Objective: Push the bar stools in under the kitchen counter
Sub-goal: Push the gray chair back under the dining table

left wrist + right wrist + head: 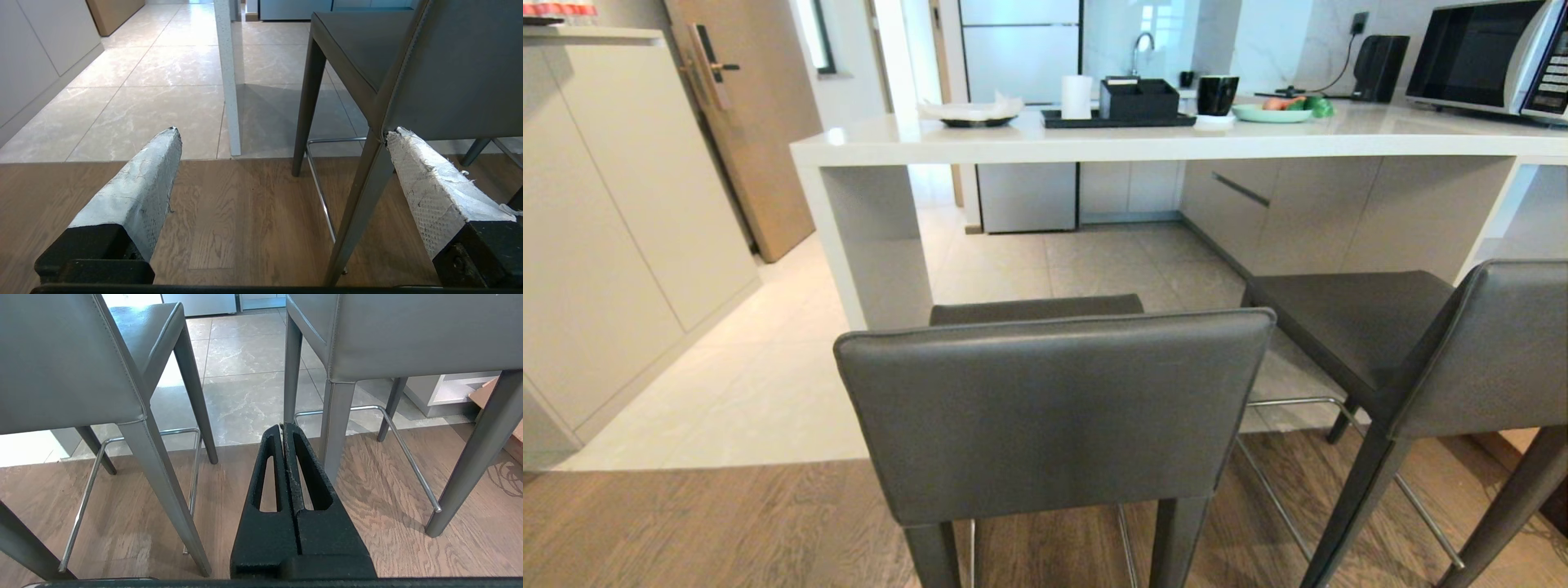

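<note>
Two stools (1054, 408) (1421, 343) are standing pulled out before the bench (1143, 139). Left gripper (282, 134) jaws are gaping wide, holding nothing; right gripper (282, 426) jaws are pressing together, empty.

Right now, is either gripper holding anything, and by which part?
Nothing is held. The right gripper has its jaws shut on nothing, between the two bar stools. The left gripper is open beside a stool leg.

Bright, even daylight from the far kitchen window (1168, 20), soft glare on the glossy worktop (1143, 139), faint shadows under stools on tiles, edges bowed, all sharp.
</note>
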Motion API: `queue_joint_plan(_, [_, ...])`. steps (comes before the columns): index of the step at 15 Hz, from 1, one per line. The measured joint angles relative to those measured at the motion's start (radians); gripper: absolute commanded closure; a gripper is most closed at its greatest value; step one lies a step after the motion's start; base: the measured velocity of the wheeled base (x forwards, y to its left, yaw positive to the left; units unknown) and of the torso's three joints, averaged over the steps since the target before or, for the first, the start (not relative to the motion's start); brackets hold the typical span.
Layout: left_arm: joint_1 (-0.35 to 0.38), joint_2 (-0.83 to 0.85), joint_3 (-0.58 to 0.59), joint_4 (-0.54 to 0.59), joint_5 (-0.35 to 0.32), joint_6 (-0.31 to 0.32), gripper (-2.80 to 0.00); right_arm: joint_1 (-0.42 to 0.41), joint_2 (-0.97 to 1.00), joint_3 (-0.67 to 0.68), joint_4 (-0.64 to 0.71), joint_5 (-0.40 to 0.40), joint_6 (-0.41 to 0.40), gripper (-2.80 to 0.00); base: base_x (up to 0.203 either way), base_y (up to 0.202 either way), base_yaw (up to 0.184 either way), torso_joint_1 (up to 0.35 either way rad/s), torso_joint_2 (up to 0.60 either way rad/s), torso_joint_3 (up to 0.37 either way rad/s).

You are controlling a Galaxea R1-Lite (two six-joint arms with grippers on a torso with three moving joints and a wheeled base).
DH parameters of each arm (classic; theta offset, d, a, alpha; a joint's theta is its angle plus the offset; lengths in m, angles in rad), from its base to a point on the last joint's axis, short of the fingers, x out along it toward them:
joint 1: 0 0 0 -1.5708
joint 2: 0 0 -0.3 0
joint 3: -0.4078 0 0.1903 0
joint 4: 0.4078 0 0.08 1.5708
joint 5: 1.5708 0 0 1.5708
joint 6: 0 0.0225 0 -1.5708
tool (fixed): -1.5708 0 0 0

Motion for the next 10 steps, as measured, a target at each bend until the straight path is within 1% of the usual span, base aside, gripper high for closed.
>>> queue_joint_plan(3, [0.000,0.000,0.000,0.000,0.000,0.000,-2.80,0.000,0.000,0.000,0.000,0.000,0.000,0.00,0.000,0.000,0.000,0.000,0.00,0.000])
queue_joint_plan(4, [0.000,0.000,0.000,0.000,0.000,0.000,0.00,0.000,0.000,0.000,0.000,0.000,0.000,0.00,0.000,0.000,0.000,0.000,0.00,0.000])
queue_joint_plan(10, [0.000,0.000,0.000,0.000,0.000,0.000,0.00,0.000,0.000,0.000,0.000,0.000,0.000,0.00,0.000,0.000,0.000,0.000,0.00,0.000])
